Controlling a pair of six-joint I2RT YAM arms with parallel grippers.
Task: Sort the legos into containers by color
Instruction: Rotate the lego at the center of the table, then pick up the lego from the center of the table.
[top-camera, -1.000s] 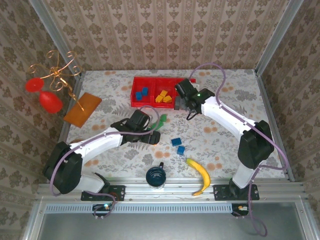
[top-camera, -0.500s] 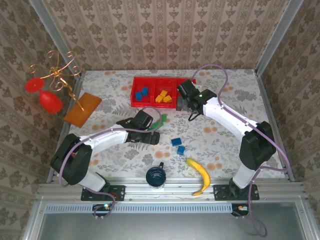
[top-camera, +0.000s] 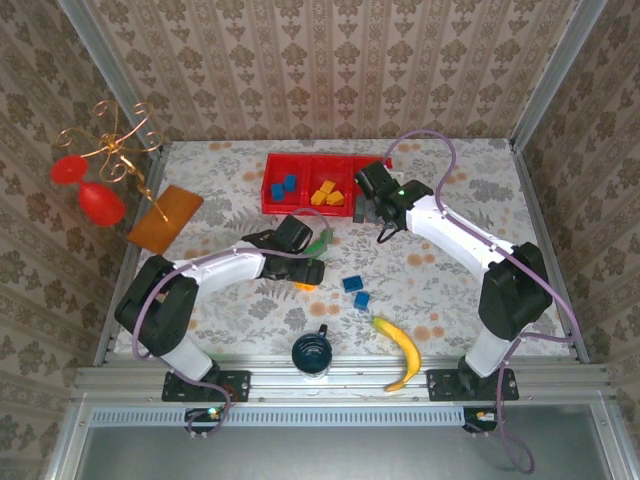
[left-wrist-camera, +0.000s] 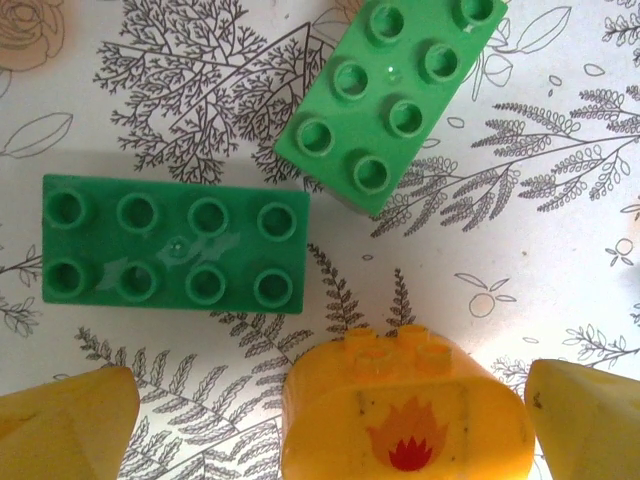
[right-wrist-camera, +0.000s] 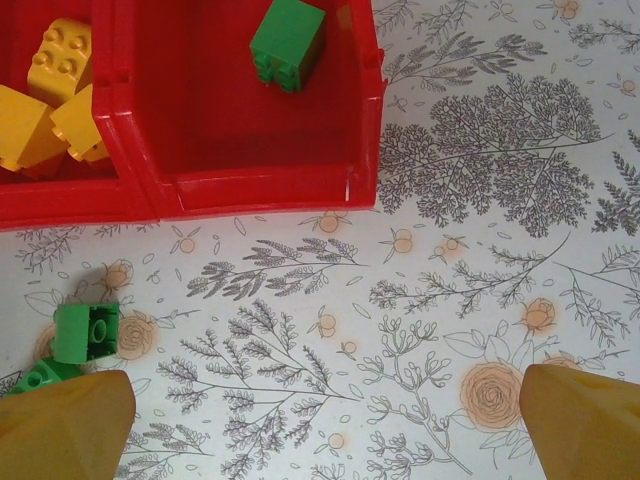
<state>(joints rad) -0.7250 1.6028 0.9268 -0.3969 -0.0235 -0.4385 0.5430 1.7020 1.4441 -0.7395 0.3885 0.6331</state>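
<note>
Table (top-camera: 440, 290): one, flowered cloth.
Arms: two. The left arm (top-camera: 215, 270) reaches to mid-table. The right arm (top-camera: 460, 235) reaches to the right end of the tray.
Tray (right-wrist-camera: 250, 195): one, red, three compartments, far side of the table.
Board (top-camera: 165, 218): one, orange-brown, far left.
Banana (top-camera: 400, 350): one, near edge, right of the cup (top-camera: 312, 352) (one, dark blue).

Bricks in the tray:
- Left compartment: two blue bricks (top-camera: 285, 186).
- Middle compartment: about three yellow bricks (right-wrist-camera: 45, 95), piled, count unsure.
- Right compartment: one green brick (right-wrist-camera: 288, 40).

Bricks on the cloth:
- Three loose green bricks (left-wrist-camera: 175, 245), two studs up, one on its side, close together.
- Two loose blue bricks (top-camera: 356, 291), close together, between the left arm's tip and the banana.
- One orange-yellow flame brick (left-wrist-camera: 405, 425).

Left gripper (left-wrist-camera: 325, 430): jaws spread wide, nothing grasped. The flame brick sits on the cloth between the two fingertips, with a gap on each side. The loose green bricks lie just beyond it.

Right gripper (right-wrist-camera: 322, 425): jaws spread wide, empty, over bare cloth just in front of the tray's right compartment. The green brick lies beyond it, inside that compartment. The loose green bricks lie beside its left finger.
</note>
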